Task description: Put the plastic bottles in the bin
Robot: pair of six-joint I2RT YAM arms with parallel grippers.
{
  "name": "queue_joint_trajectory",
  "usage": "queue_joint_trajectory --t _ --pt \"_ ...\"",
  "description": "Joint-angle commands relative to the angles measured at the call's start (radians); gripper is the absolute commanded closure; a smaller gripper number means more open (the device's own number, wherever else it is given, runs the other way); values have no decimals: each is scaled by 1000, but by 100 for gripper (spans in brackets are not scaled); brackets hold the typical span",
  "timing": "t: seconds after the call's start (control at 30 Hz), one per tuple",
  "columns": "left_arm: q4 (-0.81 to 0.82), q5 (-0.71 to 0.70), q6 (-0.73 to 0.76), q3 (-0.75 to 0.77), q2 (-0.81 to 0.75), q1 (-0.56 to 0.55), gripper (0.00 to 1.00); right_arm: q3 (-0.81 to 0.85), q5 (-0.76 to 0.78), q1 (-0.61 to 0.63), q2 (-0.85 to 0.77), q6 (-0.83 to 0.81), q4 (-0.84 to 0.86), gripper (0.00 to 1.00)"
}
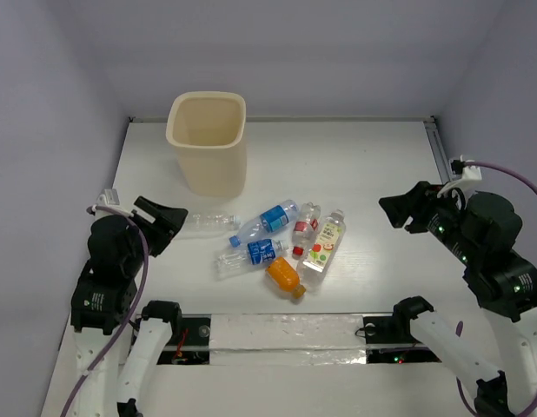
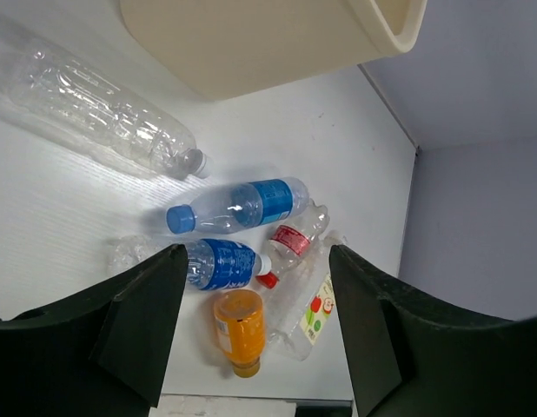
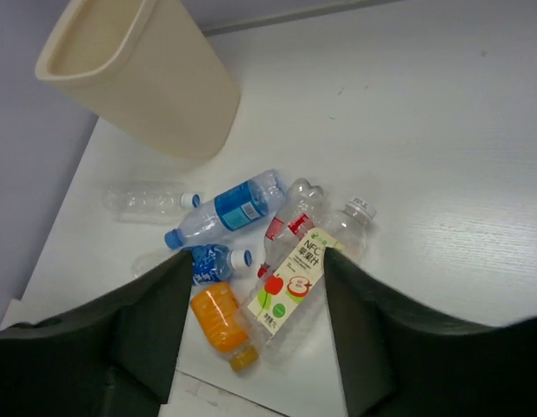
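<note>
White tabletop [image 1: 381,165] fills a booth closed in by plain pale lavender-grey walls [image 1: 338,52] at the back and both sides. A glossy strip of tape [image 1: 286,332] runs along its near edge between the two arm bases.

The left gripper [image 2: 255,254] hangs above the table's left part with its jaws spread wide, holding nothing and touching nothing. The right gripper [image 3: 257,256] hangs over the right part, likewise wide apart and empty. Both wrist cameras look between their fingers at the bottles.

The bin [image 1: 208,143] stands upright at the back left of the table, cream-beige with a rounded-square rim and sides narrowing toward the base; what can be seen of its inside shows no bottle.

All six bottles lie on their sides on the table in front of the bin:
- The plain clear bottle [image 1: 208,222] lies alone, nearest the left gripper.
- One blue-labelled bottle [image 1: 267,220] with a blue cap lies at a slant just right of it.
- A second blue-labelled bottle [image 1: 251,253] lies nearer the arms.
- The red-labelled bottle [image 1: 304,229] lies with its red cap pointing toward the near edge.
- The clear bottle with the fruit-print label [image 1: 323,242] lies just right of the red-labelled one.
- The orange bottle [image 1: 285,276] lies closest to the near edge.
</note>
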Motion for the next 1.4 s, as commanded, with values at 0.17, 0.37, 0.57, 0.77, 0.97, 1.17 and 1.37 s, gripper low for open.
queue_joint_trajectory --t 0.17,0.37,0.57,0.77,0.97,1.17,1.37 --pt "41 42 -95 -181 -11 2 75 -86 -153 -6 4 12 54 100" --pt "135 30 -161 -298 6 2 100 -161 -262 -6 3 32 83 100" --pt "193 -29 -243 -415 44 2 64 -161 -295 -6 27 -6 78 91" --pt "343 -117 -279 -485 101 2 1 -187 -435 -6 61 -21 118 15" --pt "494 -200 -284 -455 297 12 1 -190 -435 5 76 -49 118 11" --pt "587 -179 -248 -429 449 93 1 -185 -470 14 91 -66 101 0" --pt "701 -116 -213 -406 606 155 1 -193 -470 14 101 -87 72 0"
